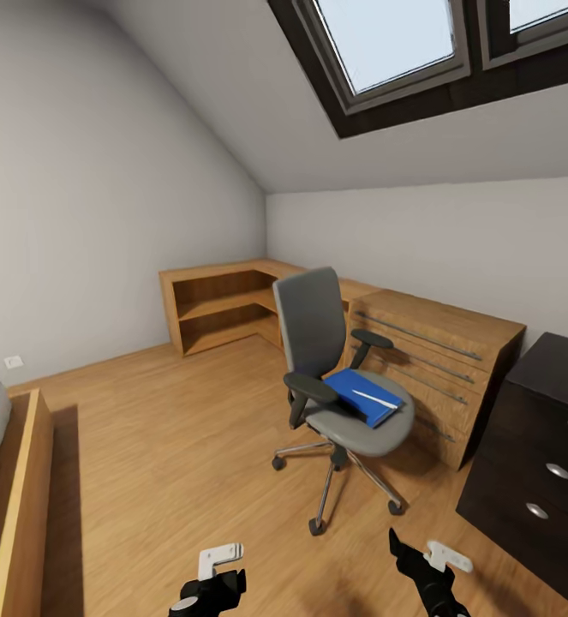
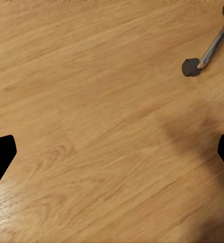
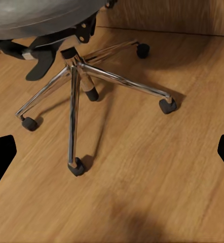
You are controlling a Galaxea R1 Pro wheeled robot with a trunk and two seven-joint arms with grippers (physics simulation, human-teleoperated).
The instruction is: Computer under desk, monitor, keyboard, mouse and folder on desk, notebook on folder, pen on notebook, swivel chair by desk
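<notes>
I have the folder (image 1: 365, 396) in sight, lying flat on the seat of the swivel chair (image 1: 335, 377), with a thin pale stick that I take for the pen (image 1: 376, 399) resting across its top; I cannot make out the notebook from here. The chair stands on the wood floor (image 1: 172, 446) just in front of a low light-wood cabinet (image 1: 438, 360), its back towards the corner shelving (image 1: 219, 304). At my right edge is a black drawer unit (image 1: 541, 446) with round silver pulls, which I judge to be part of the desk. My left gripper (image 1: 211, 578) and right gripper (image 1: 425, 561) hang low in the head view, well short of the chair. Each wrist camera shows two dark finger tips at opposite edges of its picture, so both pairs stand spread with nothing between them. The left wrist looks down on bare floor with one castor (image 2: 191, 67) at the margin, the right on the chrome star base (image 3: 76, 76). What worries me — the pen lies loose on a smooth folder, so tilting the folder as I lift it could roll the pen off onto the floor. The chair is on castors too, and a push on the seat or armrest while reaching in could send it rolling away. I can read no brand, label or writing anywhere.
</notes>
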